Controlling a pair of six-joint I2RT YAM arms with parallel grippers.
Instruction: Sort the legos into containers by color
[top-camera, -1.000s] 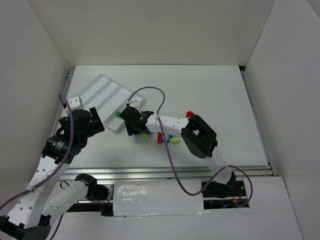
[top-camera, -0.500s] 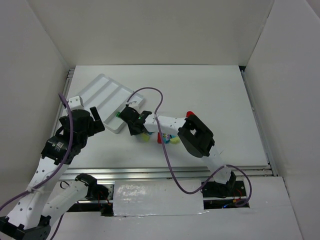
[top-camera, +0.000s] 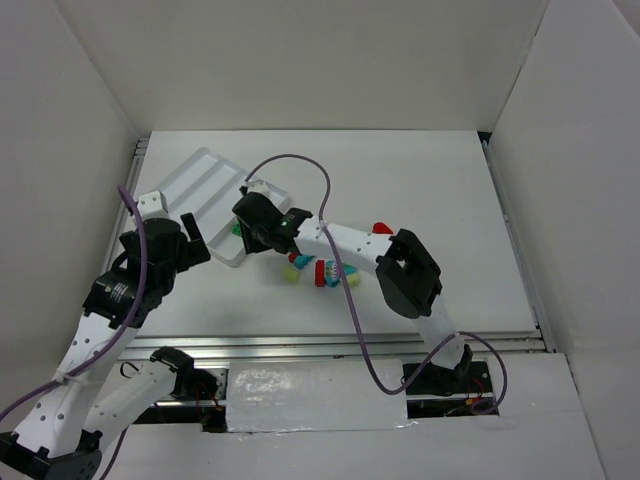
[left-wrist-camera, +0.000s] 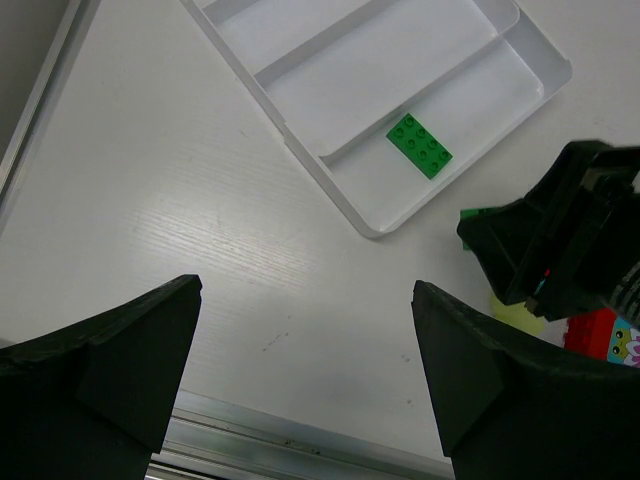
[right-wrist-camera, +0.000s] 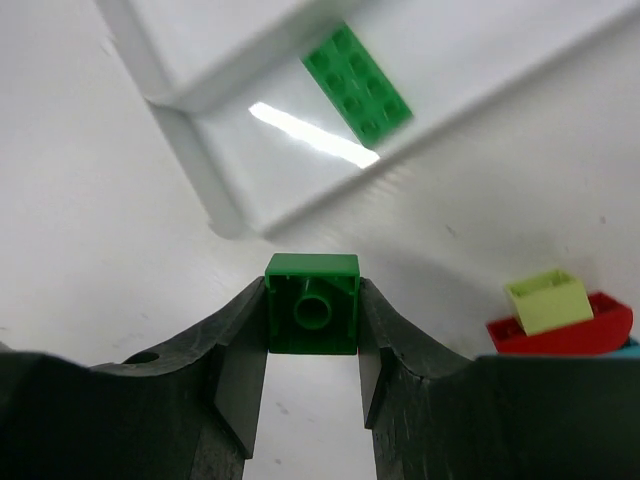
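My right gripper (right-wrist-camera: 312, 300) is shut on a small green lego (right-wrist-camera: 312, 318), held just off the near corner of the white tray (right-wrist-camera: 190, 130). From above, that gripper (top-camera: 250, 228) hangs at the tray's (top-camera: 200, 165) lower right end. A flat green lego (left-wrist-camera: 419, 145) lies in the tray's rightmost container and shows again in the right wrist view (right-wrist-camera: 357, 83). Loose legos lie to the right: pale yellow (top-camera: 290, 274), teal (top-camera: 303, 261), red (top-camera: 322, 272). My left gripper (left-wrist-camera: 305, 290) stands wide open over bare table, left of the tray's near end.
A red lego (top-camera: 381, 227) sits beside the right arm's forearm. A purple cable (top-camera: 300, 180) loops above the right arm. The table's metal front rail (left-wrist-camera: 300, 445) runs just below the left gripper. White walls enclose the table on three sides.
The right gripper has shut on the green lego and carried it up and left from the loose pile to the tray's corner. The left arm has not moved.
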